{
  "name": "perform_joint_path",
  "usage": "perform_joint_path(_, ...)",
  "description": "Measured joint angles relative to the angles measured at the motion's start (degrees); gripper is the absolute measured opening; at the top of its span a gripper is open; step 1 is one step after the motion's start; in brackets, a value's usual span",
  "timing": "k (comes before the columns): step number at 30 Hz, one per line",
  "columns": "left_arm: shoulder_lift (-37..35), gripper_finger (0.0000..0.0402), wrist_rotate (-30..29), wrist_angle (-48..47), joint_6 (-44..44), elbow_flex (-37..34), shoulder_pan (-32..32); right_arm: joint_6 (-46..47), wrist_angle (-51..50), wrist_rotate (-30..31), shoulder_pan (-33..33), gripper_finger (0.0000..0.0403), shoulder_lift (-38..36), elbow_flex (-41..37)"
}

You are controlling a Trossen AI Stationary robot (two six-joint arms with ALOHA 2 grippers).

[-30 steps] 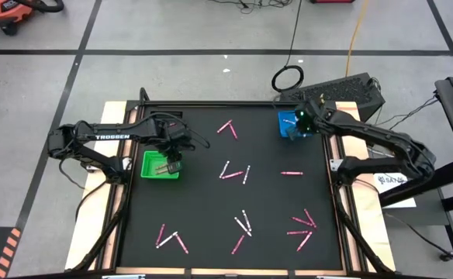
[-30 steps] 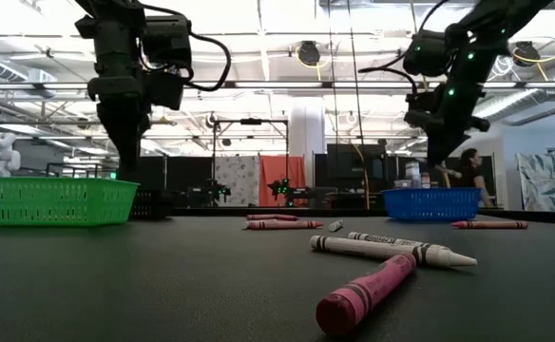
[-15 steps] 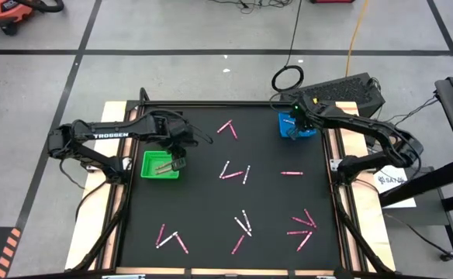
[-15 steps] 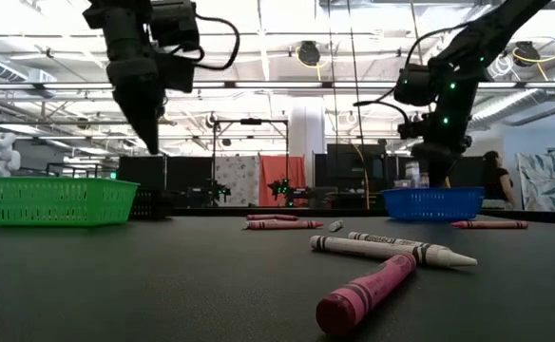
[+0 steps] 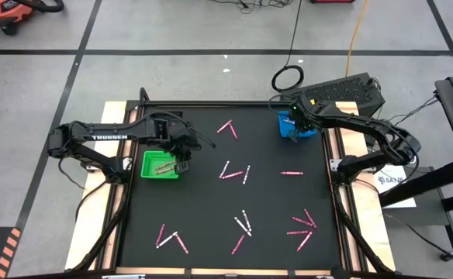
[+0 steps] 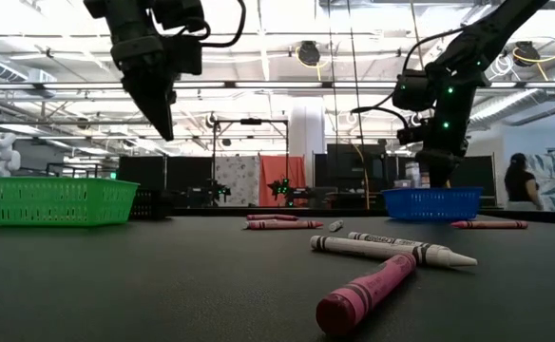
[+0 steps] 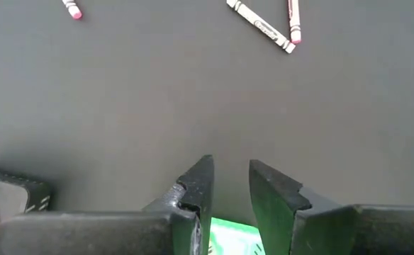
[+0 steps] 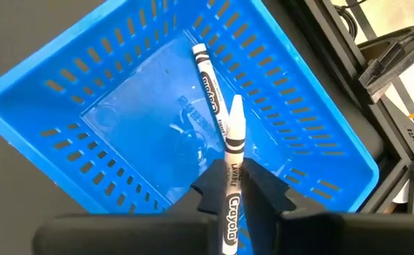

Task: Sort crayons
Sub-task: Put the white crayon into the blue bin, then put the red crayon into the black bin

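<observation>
Pink and white crayons (image 5: 234, 172) lie scattered on the black mat. At the mat's left stands a green basket (image 5: 150, 166) with crayons in it. My left gripper (image 5: 184, 164) hangs open above that basket's right edge with nothing between its fingers (image 7: 230, 185). At the far right a blue basket (image 8: 122, 142) has one white crayon (image 8: 208, 78) lying on its floor. My right gripper (image 8: 232, 177) hovers over the blue basket, shut on a second white crayon (image 8: 233, 134). My right gripper pinches the white crayon's wrapped body (image 8: 230, 195) between its two fingers (image 8: 267, 191). The fingers slant down from above, and the crayon lies along them. Its pointed end (image 8: 235, 106) sticks out past the fingertips over the basket's inside.
More crayons lie in small groups at the far middle (image 5: 227, 128), right (image 5: 292, 172), near right (image 5: 302, 229), near middle (image 5: 244, 225) and near left (image 5: 171, 238). A black box (image 5: 343, 91) and a cable ring (image 5: 288, 77) sit beyond the far right corner.
My left gripper has risen from over the green basket and drifted toward the table's right, still open. My right gripper has sunk toward the blue basket and rolled about its own axis, carrying the white crayon.
</observation>
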Motion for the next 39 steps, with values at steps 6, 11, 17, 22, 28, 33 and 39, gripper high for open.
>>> perform_joint_path(6,0.0,0.0091,0.0,-0.1,0.0,0.0,-0.8,0.0,0.6,0.2,0.0,0.0087,0.0,0.0)
perform_joint_path(11,0.0,0.0091,0.0,-0.3,0.0,0.0,-0.8,1.2,-2.2,0.3,0.3,0.0125,0.0,3.6)
perform_joint_path(17,0.0,0.0091,0.0,-1.3,0.0,0.0,-0.8,9.6,-19.5,-1.1,3.2,0.014,-0.1,14.5)
perform_joint_path(22,0.0,0.0091,-0.1,-2.1,0.0,0.0,-0.8,17.9,-32.0,-11.6,6.7,0.0141,-1.1,18.3)
perform_joint_path(28,0.0,0.0091,-0.1,-2.1,0.3,0.0,-0.9,26.4,-39.6,-22.7,12.1,0.0141,-4.4,15.6)
perform_joint_path(33,0.0,0.0091,-0.3,-2.1,1.9,0.0,-0.8,35.8,-41.2,-22.6,18.9,0.0141,-9.5,11.1)
perform_joint_path(39,0.0,0.0091,-0.3,-2.1,2.0,0.0,-0.8,48.6,-41.3,-22.6,26.6,0.0141,-16.0,6.4)
